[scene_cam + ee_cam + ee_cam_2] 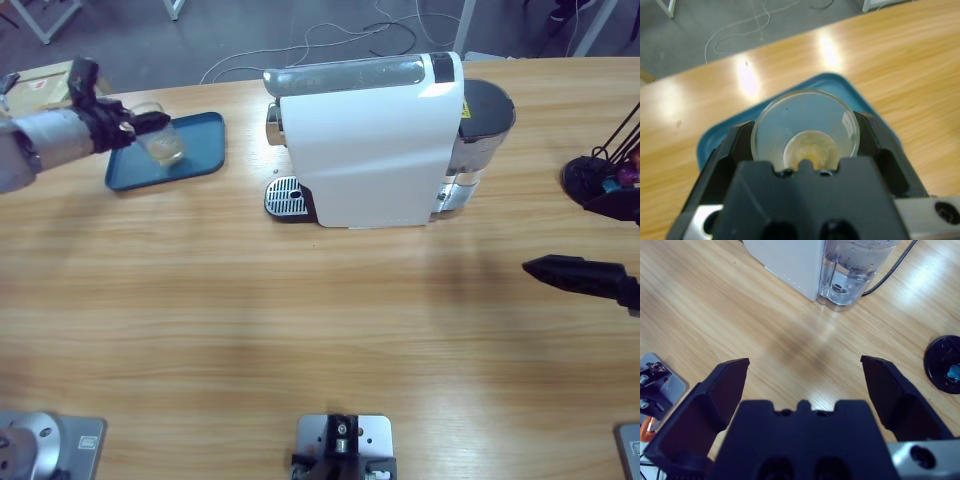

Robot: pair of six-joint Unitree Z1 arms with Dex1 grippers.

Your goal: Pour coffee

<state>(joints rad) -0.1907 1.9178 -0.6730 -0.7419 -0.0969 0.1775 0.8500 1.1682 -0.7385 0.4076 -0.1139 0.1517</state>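
Note:
My left gripper is shut on a small clear glass, holding it over the blue tray at the table's far left. In the left wrist view the glass sits between the two black jaws of the gripper, with a shallow pale tan layer of coffee at its bottom and the tray beneath. The white coffee machine stands at the back middle, its drip grate facing left. My right gripper stands open and holds nothing, right of the machine.
The machine's clear water tank and a black cable are ahead of the right gripper. A black round holder with small coloured pieces stands at the right edge. Bare wood stretches across the table's front half.

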